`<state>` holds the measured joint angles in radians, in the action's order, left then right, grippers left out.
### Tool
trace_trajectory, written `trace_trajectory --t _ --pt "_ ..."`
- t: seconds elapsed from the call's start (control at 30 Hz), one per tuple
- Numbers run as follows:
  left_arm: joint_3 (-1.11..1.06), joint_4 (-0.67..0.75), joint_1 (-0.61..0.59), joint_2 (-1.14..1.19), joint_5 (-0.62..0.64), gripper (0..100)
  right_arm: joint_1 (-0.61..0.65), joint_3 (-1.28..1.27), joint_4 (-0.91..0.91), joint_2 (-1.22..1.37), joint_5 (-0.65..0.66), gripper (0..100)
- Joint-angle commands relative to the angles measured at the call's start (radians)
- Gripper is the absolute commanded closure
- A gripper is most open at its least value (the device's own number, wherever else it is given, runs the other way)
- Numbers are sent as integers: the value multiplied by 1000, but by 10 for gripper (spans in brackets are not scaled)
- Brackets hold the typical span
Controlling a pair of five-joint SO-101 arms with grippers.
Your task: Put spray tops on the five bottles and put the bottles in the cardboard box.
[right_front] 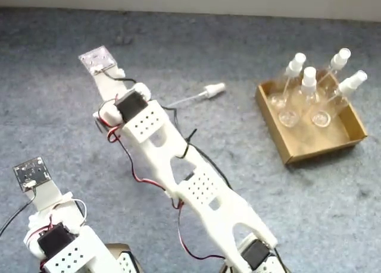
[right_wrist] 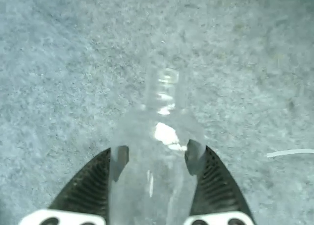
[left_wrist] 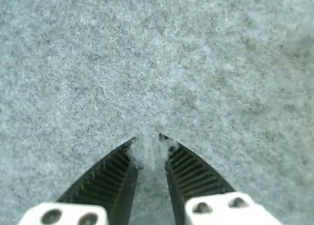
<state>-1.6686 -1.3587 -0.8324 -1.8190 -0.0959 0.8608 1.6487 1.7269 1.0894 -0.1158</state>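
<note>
Bottle [right_wrist: 162, 137], faint, between right jaws

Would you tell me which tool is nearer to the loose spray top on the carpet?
Right. The right tool, holding a clear bottle, is close beside the spray top; the left tool hangs far off over bare carpet.

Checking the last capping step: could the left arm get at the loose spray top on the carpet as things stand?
Probably not: the right arm, holding a clear bottle, stretches across between the left gripper and the spray top.
</note>
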Motion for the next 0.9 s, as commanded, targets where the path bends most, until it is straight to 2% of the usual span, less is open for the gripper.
trace_trajectory --t 0.0,0.43,0.87 --pt "-16 11 15 -10 -9 995 -65 120 41 -170 40 986" --pt "-18 11 15 -10 -9 995 -275 117 41 -590 44 986" --pt "-19 11 15 -10 -9 994 -395 116 42 -851 55 986"
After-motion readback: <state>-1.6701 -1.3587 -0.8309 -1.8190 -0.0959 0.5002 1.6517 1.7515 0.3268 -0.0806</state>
